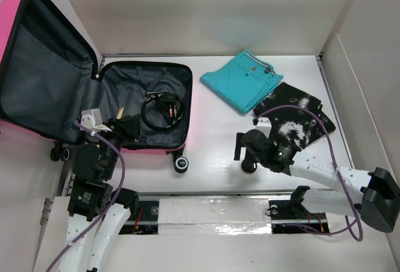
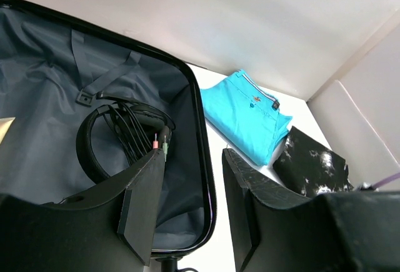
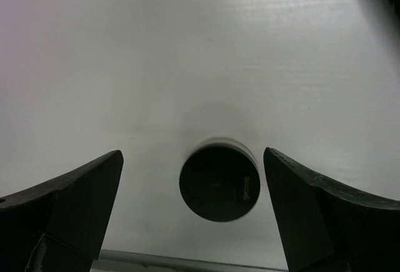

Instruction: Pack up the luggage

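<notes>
Luggage (image 1: pixel 119 90) lay open at table's left, lid against the wall. The left gripper (image 1: pixel 128 126) hung over its near rim, jaws part-open, empty. Right gripper (image 1: pixel 249 150) pointed down mid-table, jaws wide; its wrist view alone showed clear gaps either side of a dark round object (image 3: pixel 219 181).

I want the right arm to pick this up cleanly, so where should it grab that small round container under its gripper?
Take the small round container by its curved side wall, coming straight down from above. It stands upright on the table, dark flat top facing up, with bare space around it. The open right gripper has a finger on either side.
</notes>
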Controlling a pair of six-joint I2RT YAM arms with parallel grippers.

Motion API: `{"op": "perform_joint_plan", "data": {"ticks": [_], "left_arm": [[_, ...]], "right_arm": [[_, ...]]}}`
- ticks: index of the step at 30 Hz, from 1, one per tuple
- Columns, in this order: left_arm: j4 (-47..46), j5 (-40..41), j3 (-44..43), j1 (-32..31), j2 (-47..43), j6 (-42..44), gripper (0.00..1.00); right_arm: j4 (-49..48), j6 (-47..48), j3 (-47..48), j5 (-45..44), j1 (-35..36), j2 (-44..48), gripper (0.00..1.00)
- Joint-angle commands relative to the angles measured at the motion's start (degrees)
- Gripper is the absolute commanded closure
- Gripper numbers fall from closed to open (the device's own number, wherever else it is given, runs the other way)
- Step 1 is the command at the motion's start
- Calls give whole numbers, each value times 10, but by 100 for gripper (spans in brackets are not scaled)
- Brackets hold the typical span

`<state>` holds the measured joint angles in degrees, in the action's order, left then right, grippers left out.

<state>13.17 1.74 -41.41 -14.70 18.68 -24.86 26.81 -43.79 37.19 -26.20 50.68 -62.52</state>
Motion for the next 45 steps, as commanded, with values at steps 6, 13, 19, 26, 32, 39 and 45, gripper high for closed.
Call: {"op": "perform_joint_plan", "data": {"ticks": [6,13,19,26,32,39,45], "left_arm": [[-15,4,-19,-3,-15,3,61],[-10,16,-21,-15,-19,6,61],[-6,24,-23,-15,-26,5,61],[-3,30,-23,-20,-28,6,61],[-5,29,-24,-20,-25,7,61],[-8,29,-21,-20,-24,7,61],[-13,25,-18,-20,-22,7,61]], "right_arm": [[132,-107,-11,-27,39,26,0],[114,-97,0,4,44,-46,6],[77,-74,13,1,44,-77,12],[38,-42,22,14,22,-130,39],[54,19,105,-35,29,-105,45],[-112,164,307,104,35,-170,46],[-196,236,547,241,52,-398,44]]}}
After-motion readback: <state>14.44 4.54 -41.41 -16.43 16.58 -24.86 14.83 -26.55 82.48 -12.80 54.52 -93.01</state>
